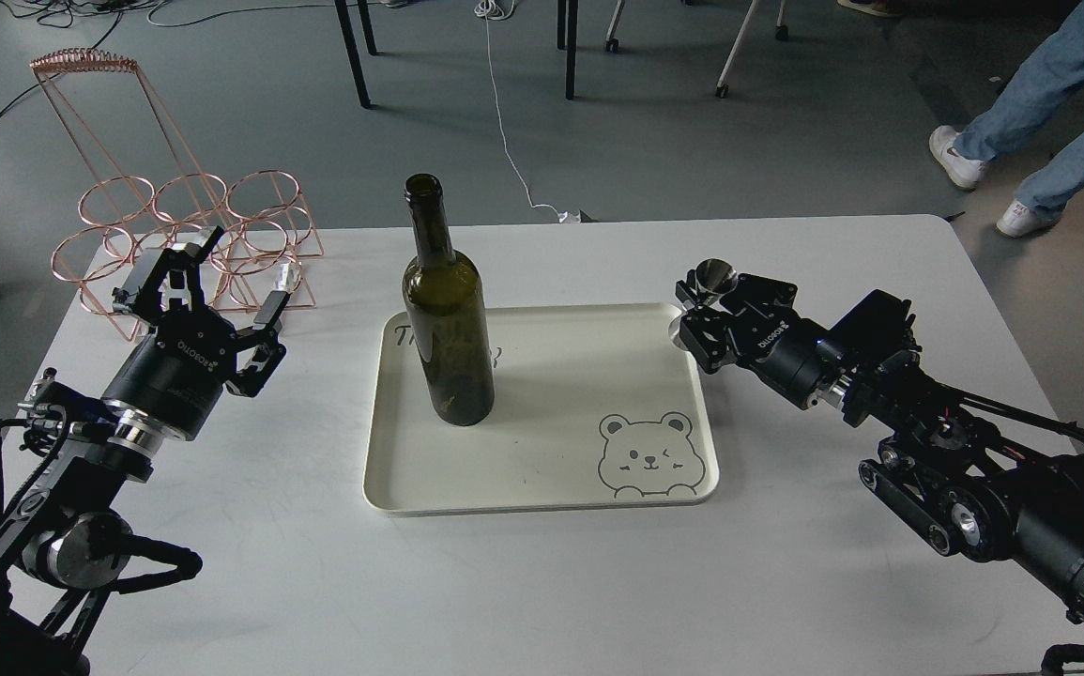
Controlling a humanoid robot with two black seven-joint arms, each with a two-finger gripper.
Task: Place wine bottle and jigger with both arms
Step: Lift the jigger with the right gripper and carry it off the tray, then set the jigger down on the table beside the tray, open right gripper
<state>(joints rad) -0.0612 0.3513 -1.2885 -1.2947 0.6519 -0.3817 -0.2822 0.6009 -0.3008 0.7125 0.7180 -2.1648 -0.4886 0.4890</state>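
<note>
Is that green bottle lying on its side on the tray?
No, the wine bottle stands upright on the left part of the cream tray.

Both arms are matte black and jointed, with thick round housings. The left gripper (208, 305) and right gripper (706, 314) carry white "ROBOTIQ" lettering on black bodies behind silver wrist rings. Thin black cables loop along the forearms, and silver round caps and small screws mark the joints.
</note>
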